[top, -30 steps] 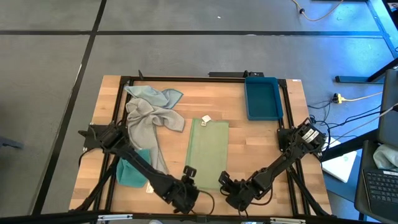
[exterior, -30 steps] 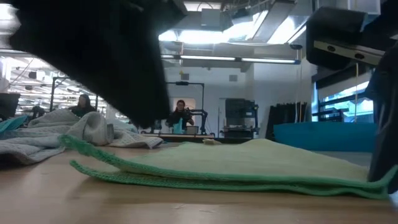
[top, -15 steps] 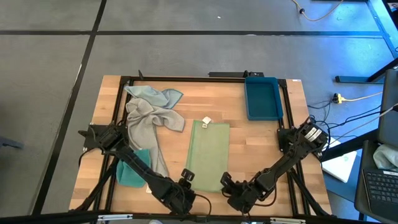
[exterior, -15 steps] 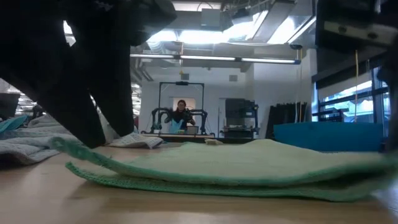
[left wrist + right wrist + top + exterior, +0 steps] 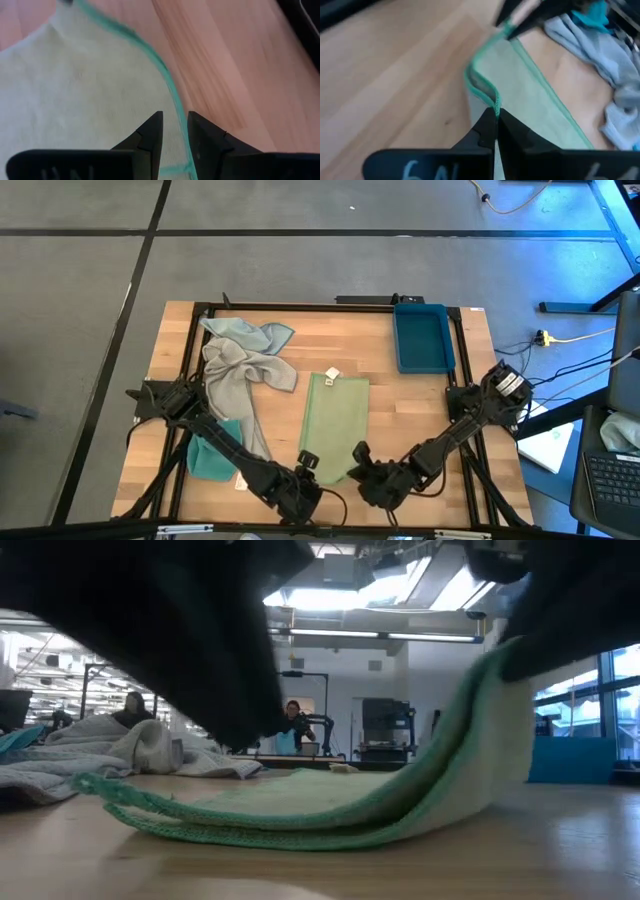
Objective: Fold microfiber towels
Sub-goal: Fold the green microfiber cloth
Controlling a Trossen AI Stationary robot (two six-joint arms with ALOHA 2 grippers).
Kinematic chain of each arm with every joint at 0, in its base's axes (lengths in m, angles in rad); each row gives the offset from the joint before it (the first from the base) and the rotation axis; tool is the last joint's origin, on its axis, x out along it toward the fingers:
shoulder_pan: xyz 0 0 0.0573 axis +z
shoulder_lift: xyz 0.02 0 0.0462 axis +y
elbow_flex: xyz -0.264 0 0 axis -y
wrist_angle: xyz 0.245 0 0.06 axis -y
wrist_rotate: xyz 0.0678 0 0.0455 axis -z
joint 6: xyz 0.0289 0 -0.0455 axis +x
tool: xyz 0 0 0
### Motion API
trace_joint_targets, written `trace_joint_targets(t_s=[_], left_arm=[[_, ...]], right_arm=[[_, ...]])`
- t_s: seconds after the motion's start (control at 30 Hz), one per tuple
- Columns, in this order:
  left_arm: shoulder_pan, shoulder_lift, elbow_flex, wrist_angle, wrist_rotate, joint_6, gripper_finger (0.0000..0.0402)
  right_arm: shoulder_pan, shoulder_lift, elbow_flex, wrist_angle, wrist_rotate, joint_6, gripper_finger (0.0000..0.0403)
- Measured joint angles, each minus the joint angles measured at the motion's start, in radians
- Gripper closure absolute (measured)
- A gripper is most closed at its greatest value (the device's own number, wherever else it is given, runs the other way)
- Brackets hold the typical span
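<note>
- Right gripper (image 5: 360, 452) was clamped tight on the green towel's (image 5: 336, 420) near right corner, lifting it clear of the table (image 5: 420, 410).
- Left gripper (image 5: 306, 461) sat at the near left corner, jaws slightly apart above the towel; no grip yet.
- Judged step: second fold. Next move needs both corners carried to the far edge.
- Grey towel (image 5: 232, 375) lay just beside; tray (image 5: 422, 338) well apart.

A robotics lab: more rigs (image 5: 290, 705) and seated people (image 5: 133, 706) fill the open hall.
</note>
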Motion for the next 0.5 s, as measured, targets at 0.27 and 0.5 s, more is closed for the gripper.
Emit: trace_joint_targets(t_s=[0.27,0.5], left_arm=[[0.024,0.0,0.0,0.038,-0.048,-0.043,0.0319],[0.043,0.0,-0.004,0.041,-0.041,-0.103,0.0319]], right_arm=[[-0.045,0.0,0.0,0.069,0.113,0.018,0.0391],[-0.05,0.0,0.001,0.075,0.178,-0.004,0.0391]])
